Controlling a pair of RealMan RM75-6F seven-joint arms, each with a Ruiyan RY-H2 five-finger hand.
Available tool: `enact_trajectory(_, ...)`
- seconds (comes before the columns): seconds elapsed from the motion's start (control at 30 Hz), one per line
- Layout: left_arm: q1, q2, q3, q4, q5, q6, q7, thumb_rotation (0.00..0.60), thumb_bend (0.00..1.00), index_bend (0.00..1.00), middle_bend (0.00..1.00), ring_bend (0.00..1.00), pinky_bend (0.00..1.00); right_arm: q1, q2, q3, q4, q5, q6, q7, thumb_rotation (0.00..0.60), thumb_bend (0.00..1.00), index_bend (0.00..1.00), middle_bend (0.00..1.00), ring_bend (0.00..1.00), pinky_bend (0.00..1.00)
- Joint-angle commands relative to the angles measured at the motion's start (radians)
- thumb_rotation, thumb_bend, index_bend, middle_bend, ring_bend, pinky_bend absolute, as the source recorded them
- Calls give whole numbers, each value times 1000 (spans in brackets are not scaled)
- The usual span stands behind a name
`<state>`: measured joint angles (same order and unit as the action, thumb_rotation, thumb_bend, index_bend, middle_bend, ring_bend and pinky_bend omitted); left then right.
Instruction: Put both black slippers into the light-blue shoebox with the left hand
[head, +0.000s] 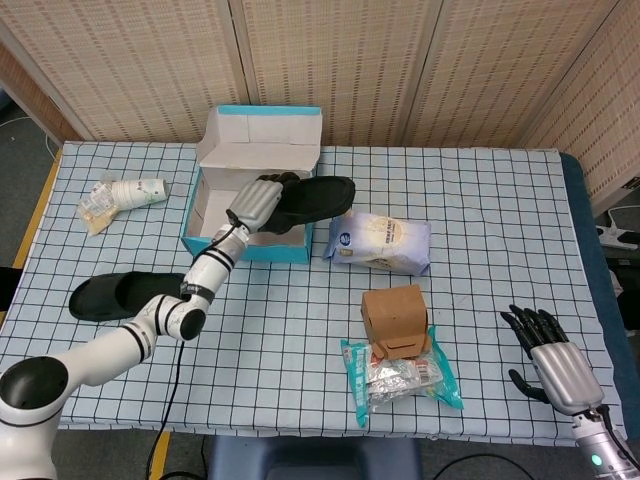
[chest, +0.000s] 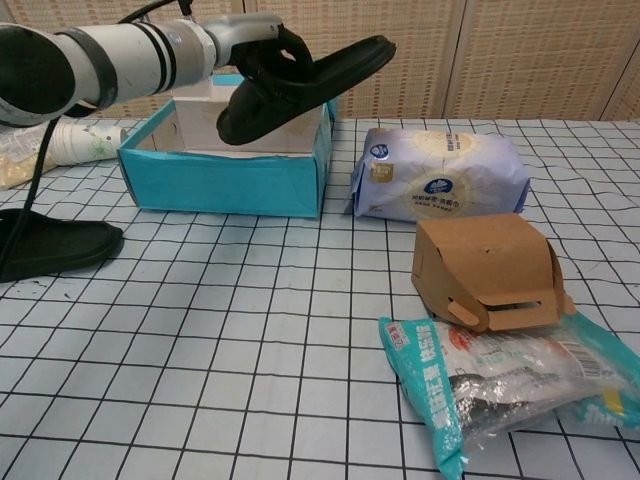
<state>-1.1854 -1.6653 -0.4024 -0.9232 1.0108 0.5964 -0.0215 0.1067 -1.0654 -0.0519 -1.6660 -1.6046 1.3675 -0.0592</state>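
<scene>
Head and chest views of a checked tabletop (head: 300, 330) during a slipper-packing task. The left robot hand (head: 255, 203) grasps 1 black slipper (head: 310, 200) by its strap end and holds it in the air, tilted, above the right-hand part of the light-blue shoebox (head: 205, 244); in the chest view the same left robot hand (chest: 262, 45) carries this slipper (chest: 305, 85) with its toe end dipping over the box opening and its heel end raised past the box's right wall (chest: 325, 150). Whether the sole touches the box rim cannot be told. The shoebox stands open, its lid hinged upright at the far side. The second black slipper (head: 120, 295) lies flat on the tabletop, near the box's front left corner and apart from it; the chest view shows it (chest: 55, 245) at the left edge. The right robot hand (head: 552, 355) holds nothing, its fingers spread, hovering near the right front corner of the tabletop; only the head view shows it. Other items: a white-and-blue bag (head: 380, 241) just right of the shoebox, a small brown cardboard box (head: 395, 318) nearer the front, a teal-edged snack packet (head: 405, 378) touching that brown box, and paper cups (head: 135, 191) lying beside a crumpled wrapper (head: 95, 213) at the far left.
</scene>
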Motion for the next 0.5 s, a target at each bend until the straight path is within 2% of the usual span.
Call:
enact_trajectory(0.03,-39,-74,25,131,53,-31,-51,600,553,288,338,267,361,1,0,0,1,4,-5,-3,600,252,0,0,0,0)
enact_trajectory(0.13,-53,-100,49,209,89,-49,-67,600,556,288,337,263,359,3,1,-1,0,10,-14,-9,600,252,0,0,0,0)
enact_trajectory(0.27,-60,-101,64,233,108,-78,-79,600,559,288,332,254,349,3,1,-1,-1,10,-15,-11,600,252,0,0,0,0)
enact_trajectory(0.4,-68,-114,117,317,157,-121,-66,600,561,287,327,249,342,4,1,-5,-2,7,-18,-18,600,252,0,0,0,0)
enact_trajectory(0.5,-69,-138,126,372,170,-133,-86,600,562,287,327,248,342,4,4,-10,-6,2,-22,-19,600,252,0,0,0,0)
